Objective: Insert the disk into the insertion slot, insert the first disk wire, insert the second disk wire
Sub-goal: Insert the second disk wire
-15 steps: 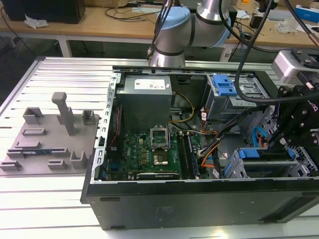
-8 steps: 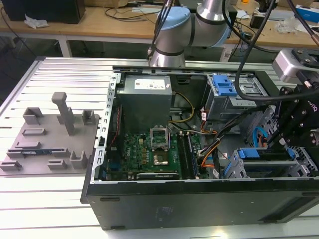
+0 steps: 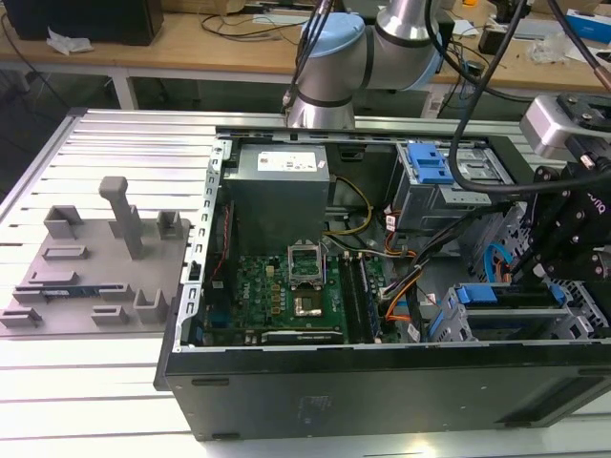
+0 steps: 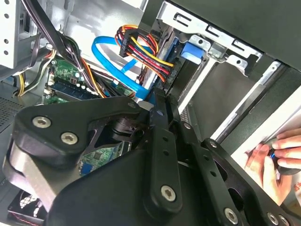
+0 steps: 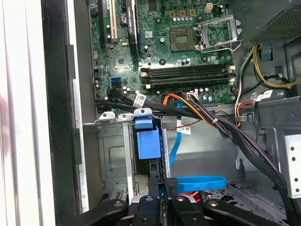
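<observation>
Black robot gripper (image 5: 164, 207), closed at lower centre upon the stiff black connector (image 5: 170, 182) of a limp flat blue wire (image 5: 200, 182); best held by its rigid plug.

One open computer case (image 3: 382, 382) lies on one counter (image 3: 86, 382). Inside it are one motherboard (image 3: 286, 296), one power supply (image 3: 279, 191) and two drive cages with blue latches (image 3: 428, 164) (image 3: 477, 294). One grey fixture (image 3: 95, 258) sits beside the case. One arm (image 3: 334, 57) reaches in.
</observation>
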`<state>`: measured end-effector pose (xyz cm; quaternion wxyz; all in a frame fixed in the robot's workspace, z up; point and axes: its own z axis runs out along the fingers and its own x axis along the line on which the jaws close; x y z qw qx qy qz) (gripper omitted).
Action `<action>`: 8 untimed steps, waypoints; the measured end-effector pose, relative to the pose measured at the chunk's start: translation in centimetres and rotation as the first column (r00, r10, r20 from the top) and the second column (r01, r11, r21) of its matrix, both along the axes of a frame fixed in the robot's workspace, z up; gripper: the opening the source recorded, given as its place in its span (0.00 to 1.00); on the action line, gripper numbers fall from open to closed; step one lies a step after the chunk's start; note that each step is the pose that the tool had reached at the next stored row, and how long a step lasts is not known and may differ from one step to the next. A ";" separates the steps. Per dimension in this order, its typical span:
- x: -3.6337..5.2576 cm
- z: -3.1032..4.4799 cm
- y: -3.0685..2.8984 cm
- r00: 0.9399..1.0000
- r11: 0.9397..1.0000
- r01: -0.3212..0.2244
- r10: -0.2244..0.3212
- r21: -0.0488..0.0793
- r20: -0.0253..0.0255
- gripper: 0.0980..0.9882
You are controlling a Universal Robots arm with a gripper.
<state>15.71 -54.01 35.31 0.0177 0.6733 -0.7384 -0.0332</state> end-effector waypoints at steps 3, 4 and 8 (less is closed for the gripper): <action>0.13 -0.10 0.01 1.000 1.000 -0.010 0.010 0.000 -0.004 0.07; 0.15 -0.14 0.01 1.000 1.000 -0.016 0.016 0.000 -0.004 0.07; 0.17 -0.27 0.01 1.000 1.000 -0.030 0.030 0.000 -0.005 0.07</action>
